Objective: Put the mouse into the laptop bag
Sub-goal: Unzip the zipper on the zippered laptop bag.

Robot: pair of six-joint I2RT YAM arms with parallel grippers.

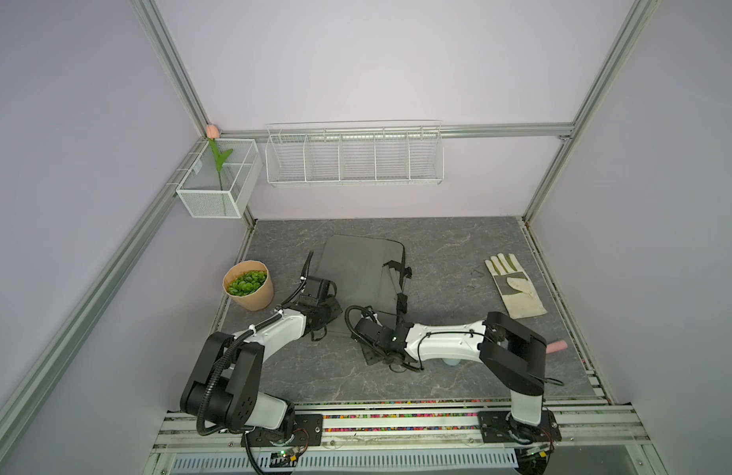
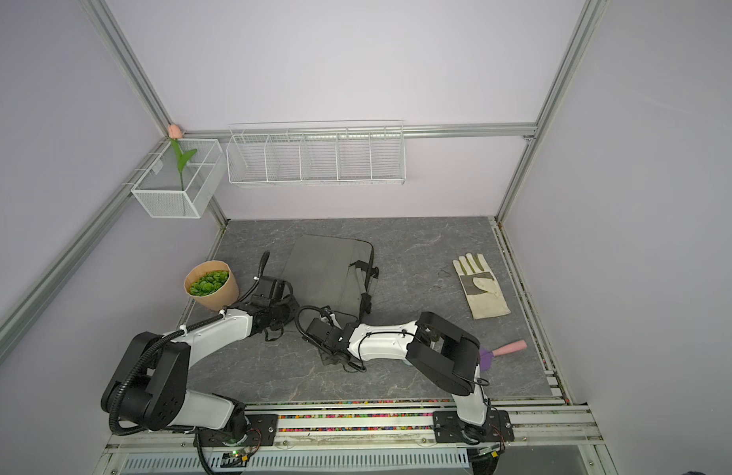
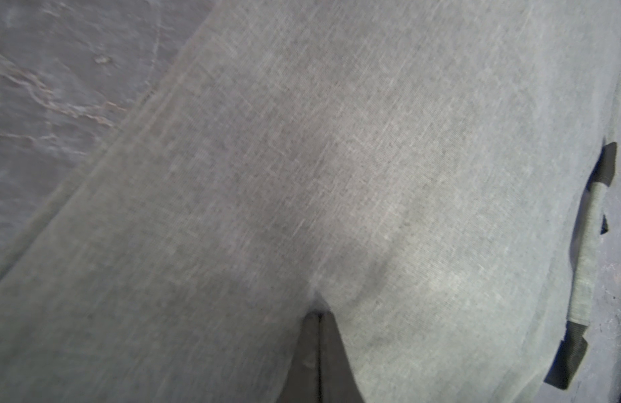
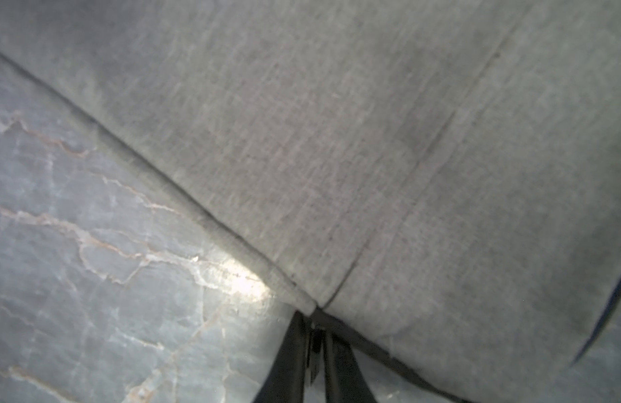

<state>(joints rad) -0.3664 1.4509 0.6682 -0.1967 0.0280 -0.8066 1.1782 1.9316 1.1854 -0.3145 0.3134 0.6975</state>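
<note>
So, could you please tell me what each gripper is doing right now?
Left gripper: closed, pinching the laptop bag fabric.
Right gripper: closing on the laptop bag's edge.

no readable text, label or number anywhere.

mouse (image 1: pixel 452 362) — mostly hidden under right arm (image 1: pixel 442 343) | wrist views — blurred
</note>
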